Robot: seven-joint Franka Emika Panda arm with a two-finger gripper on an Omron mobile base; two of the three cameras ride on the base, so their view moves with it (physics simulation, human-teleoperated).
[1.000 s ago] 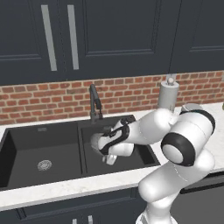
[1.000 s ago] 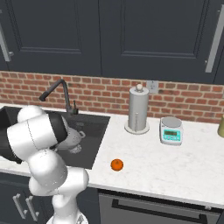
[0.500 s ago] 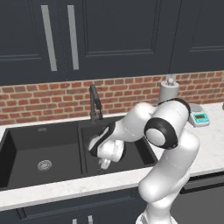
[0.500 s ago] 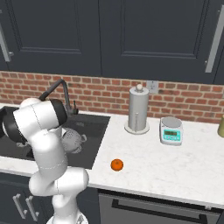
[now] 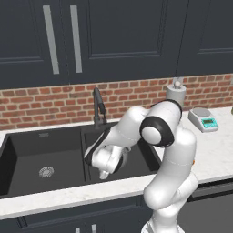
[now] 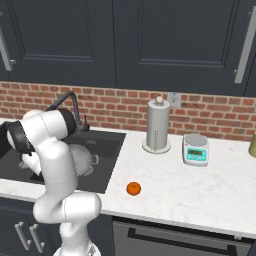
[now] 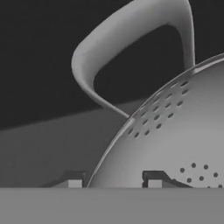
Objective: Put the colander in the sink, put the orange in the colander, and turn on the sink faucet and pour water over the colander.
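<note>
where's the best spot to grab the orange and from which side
Take the orange across its widest part, coming straight down from above. It is a small round ball sitting alone on the open white counter, right of the sink, so nothing nearby would block the end effector.

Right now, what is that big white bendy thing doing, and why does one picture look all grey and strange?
The white bendy thing is a robot arm with a two-finger gripper at its end. Two cameras ride behind it, one on its left and one on its right, so two pictures show the same kitchen from two sides.

The arm is reaching down into the black sink. A metal bowl full of little holes, the colander, sits in the sink's right basin, by the dark faucet.

The strange grey picture comes from a camera on the robot's hand. It is very close to the colander, so you see its handle and holes big. The rim runs between the two fingertips, but I cannot tell if they are pinching it.

On the white counter lie a small orange, a paper towel holder and a kitchen scale.
</note>
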